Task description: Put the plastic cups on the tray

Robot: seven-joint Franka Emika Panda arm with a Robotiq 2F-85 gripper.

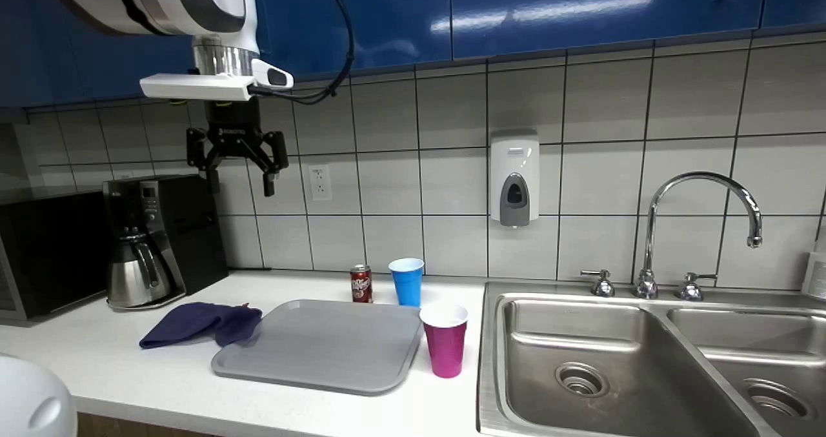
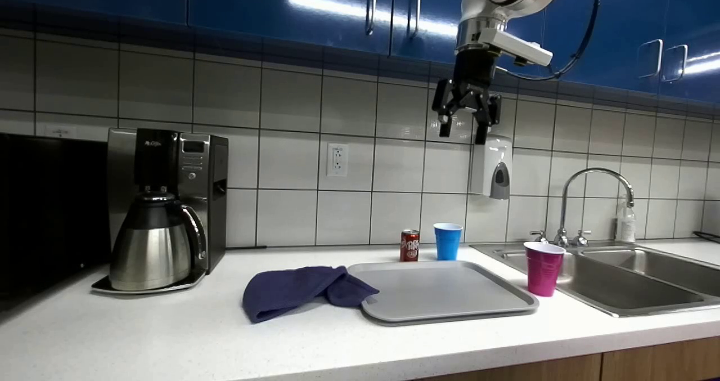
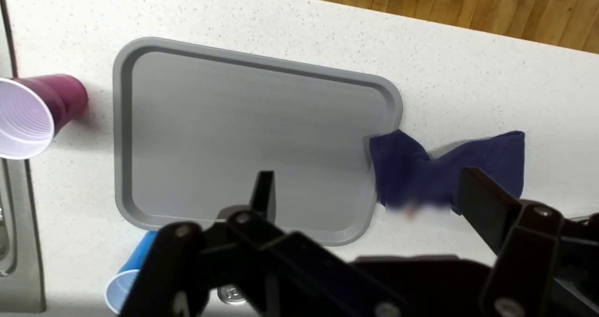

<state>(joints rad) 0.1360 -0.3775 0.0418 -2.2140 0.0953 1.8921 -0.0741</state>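
A magenta cup [image 1: 445,350] with a white inside stands upright on the counter beside the tray's sink-side end; it also shows in an exterior view [image 2: 543,272] and in the wrist view [image 3: 68,97]. A blue cup [image 1: 407,286] stands upright behind the tray, near the wall [image 2: 448,244]; my gripper partly hides it in the wrist view [image 3: 139,254]. The grey tray [image 1: 322,343] lies flat with no cup on it [image 2: 439,291] [image 3: 243,120]. My gripper [image 1: 241,185] is open and empty, high above the counter, in both exterior views [image 2: 463,133] and the wrist view [image 3: 369,179].
A dark blue cloth [image 1: 203,324] overlaps the tray's end away from the sink. A red soda can [image 1: 361,284] stands beside the blue cup. A coffee maker [image 2: 163,218] stands on the counter. A steel sink [image 1: 493,359] with a tall faucet [image 1: 648,230] lies past the magenta cup.
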